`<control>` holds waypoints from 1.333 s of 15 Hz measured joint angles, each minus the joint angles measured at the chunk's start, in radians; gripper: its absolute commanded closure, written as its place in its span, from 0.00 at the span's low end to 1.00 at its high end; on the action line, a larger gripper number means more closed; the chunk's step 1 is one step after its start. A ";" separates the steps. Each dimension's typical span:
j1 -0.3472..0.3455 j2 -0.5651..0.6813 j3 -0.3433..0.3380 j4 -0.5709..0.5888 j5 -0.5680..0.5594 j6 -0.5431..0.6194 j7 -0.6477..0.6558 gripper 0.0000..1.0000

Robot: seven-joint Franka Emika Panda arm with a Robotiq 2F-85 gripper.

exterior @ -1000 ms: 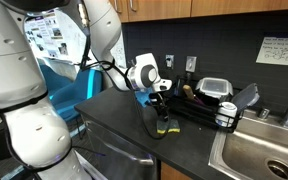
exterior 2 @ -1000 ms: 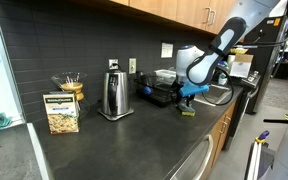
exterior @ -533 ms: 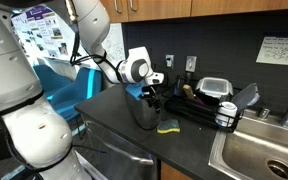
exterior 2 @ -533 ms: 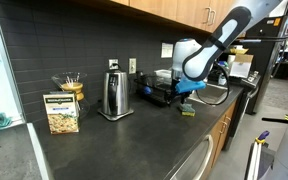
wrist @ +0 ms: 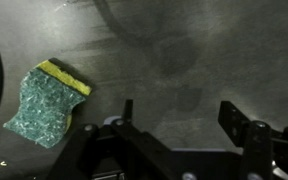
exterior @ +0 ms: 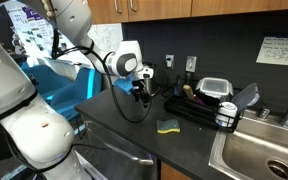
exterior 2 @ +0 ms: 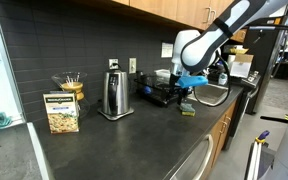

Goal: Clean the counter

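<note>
Counting: one sponge (exterior: pixel 167 126), one dish rack (exterior: pixel 206 106), one kettle (exterior 2: pixel 112 95), one box (exterior 2: pixel 61 112), one sink (exterior: pixel 259 155), one gripper (wrist: pixel 177 108).
Counter (exterior: pixel 119 112): wide, flat, matte dark grey-black with a straight front edge. It carries the dish rack and runs well past it to the kettle. The wrist view shows faint darker smudges.
Sponge: green with a yellow layer, lying flat on the counter just in front of the dish rack.
Gripper: jaws spread wide, nothing between them, touching nothing. It hangs above the counter near the dish rack, clear of the sponge.
</note>
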 measured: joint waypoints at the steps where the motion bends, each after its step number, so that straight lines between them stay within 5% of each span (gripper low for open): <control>1: 0.005 -0.019 0.004 -0.002 0.021 -0.024 -0.025 0.07; 3: 0.014 -0.059 0.007 -0.003 0.056 -0.074 -0.071 0.00; 10: 0.039 -0.185 0.016 -0.005 0.107 -0.223 -0.168 0.00; 20: 0.101 -0.255 0.037 -0.008 0.170 -0.272 -0.249 0.00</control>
